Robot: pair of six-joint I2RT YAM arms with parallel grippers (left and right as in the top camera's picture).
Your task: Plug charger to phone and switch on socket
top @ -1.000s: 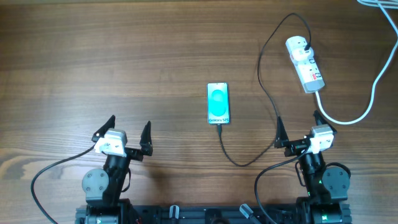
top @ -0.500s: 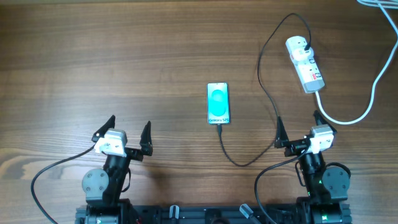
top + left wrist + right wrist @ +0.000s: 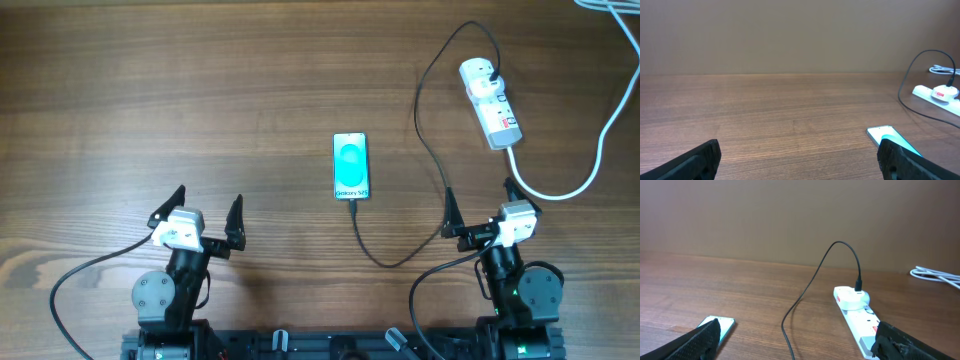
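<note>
The phone (image 3: 351, 166) lies flat at the table's middle, cyan screen up, "Galaxy" text at its near end. The black charger cable (image 3: 420, 120) runs from a white plug in the socket (image 3: 489, 101) at the far right, curves down and reaches the phone's near end, where its tip touches or sits in the port. The socket's red switch (image 3: 508, 123) faces up. My left gripper (image 3: 202, 212) is open and empty near the front left. My right gripper (image 3: 482, 205) is open and empty at the front right, near the cable. The phone (image 3: 885, 136) shows in the left wrist view, the socket (image 3: 860, 315) in the right wrist view.
The socket's thick white cord (image 3: 590, 160) loops off to the right edge. Another white cord (image 3: 600, 8) lies at the far right corner. Wooden table (image 3: 150, 100) all round.
</note>
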